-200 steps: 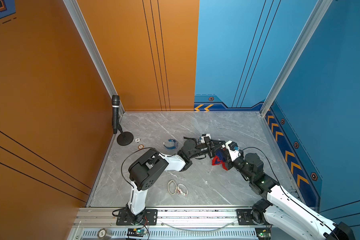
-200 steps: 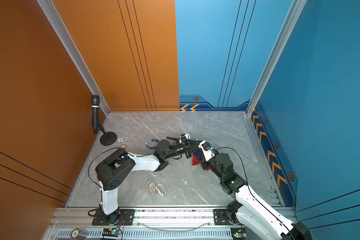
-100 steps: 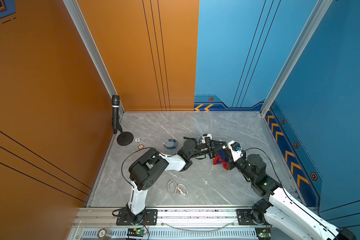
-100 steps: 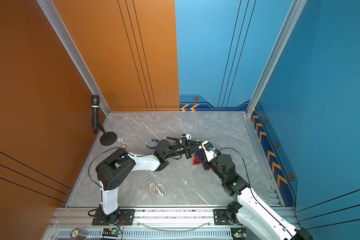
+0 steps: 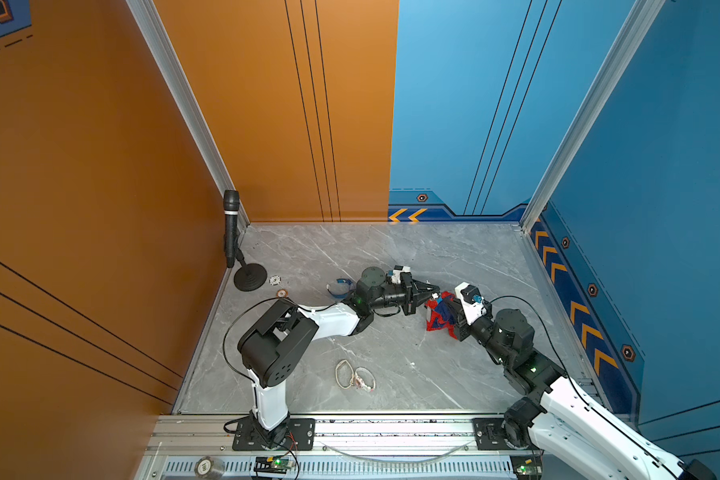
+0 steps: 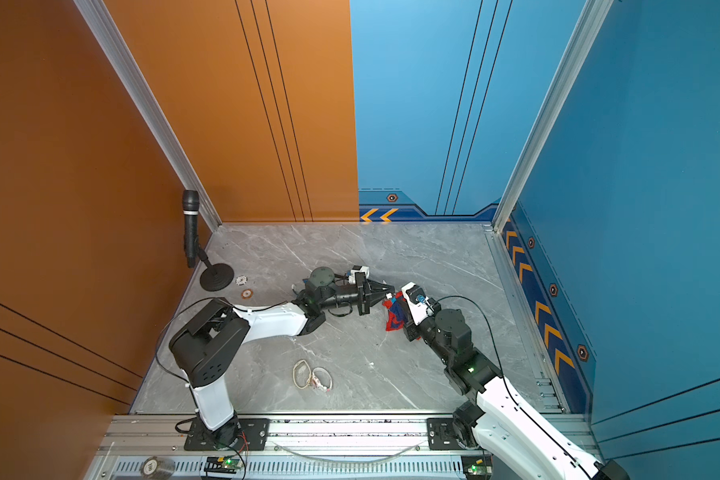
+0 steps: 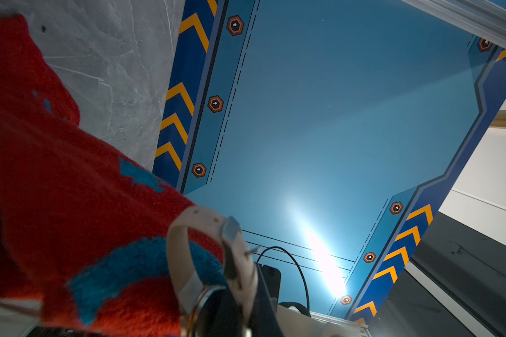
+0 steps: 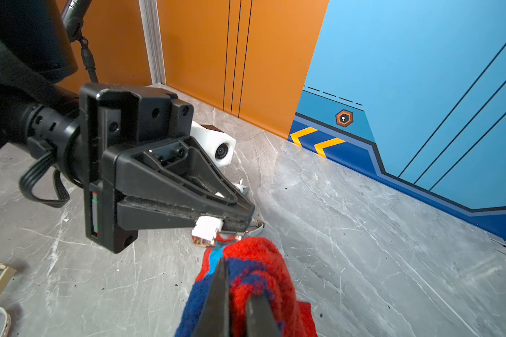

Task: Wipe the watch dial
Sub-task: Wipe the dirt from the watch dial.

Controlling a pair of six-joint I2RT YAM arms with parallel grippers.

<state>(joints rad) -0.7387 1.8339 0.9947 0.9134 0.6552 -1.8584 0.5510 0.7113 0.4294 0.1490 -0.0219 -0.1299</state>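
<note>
Right arm's elbow has drifted a touch toward the blue side wall vs 1 s ago. Left arm has shifted a little to the left; the loose bits on the grey marble tabletop (image 5: 391, 257) sit where they were.

L to R now:
- A black mic on a round stand (image 5: 231, 232) is in the far left corner, w/ two small round chips (image 5: 274, 281) just beside its base.
- A curled blue strap (image 5: 341, 288) lies next, right by the left arm's wrist.
- Nearer the front rail, two pale looped bands (image 5: 356, 376) lie touching each other.
- Mid-table, the left gripper (image 8: 246, 217) is clamped tight on the watch (image 8: 205, 233). The white strap is pinched btw the pads and the rose-gold case pokes out just below the tips.
- The red-and-blue fuzzy cloth (image 8: 254, 262) comes right after, its top edge touching the watch case. The dial is hidden behind cloth and gripper, so can't read it.
- The right gripper (image 8: 235, 283) is closed on that cloth, w/ fabric bunched around both fingers.

Both top views show the two grippers meeting tip to tip approx mid-table, slightly right of centre.
</note>
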